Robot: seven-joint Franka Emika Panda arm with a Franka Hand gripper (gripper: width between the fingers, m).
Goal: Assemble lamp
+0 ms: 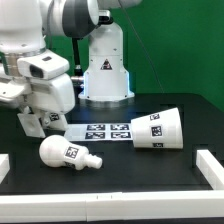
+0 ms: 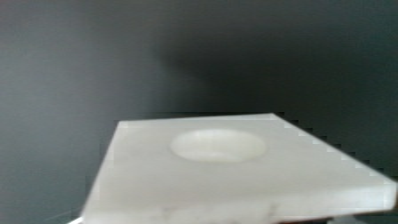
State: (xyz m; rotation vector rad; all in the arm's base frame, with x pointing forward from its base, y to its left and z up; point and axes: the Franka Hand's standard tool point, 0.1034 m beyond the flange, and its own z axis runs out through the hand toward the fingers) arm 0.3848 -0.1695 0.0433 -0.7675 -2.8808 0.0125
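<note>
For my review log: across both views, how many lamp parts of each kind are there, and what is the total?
Base: 1
Bulb: 1
Shade: 1
Total: 3

The bulb (image 1: 66,153) lay on its side, screw neck toward the exterior view's right. The tapered shade (image 1: 158,129) lay tipped over, well apart. The angular base (image 2: 222,175) showed a round socket

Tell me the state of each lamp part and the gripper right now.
bulb: lying on its side on the table, free.
shade: tipped on its side, beside the marker board.
base: socket empty, nothing screwed in.
gripper: low near the table; jaws partly closed on the base.
</note>
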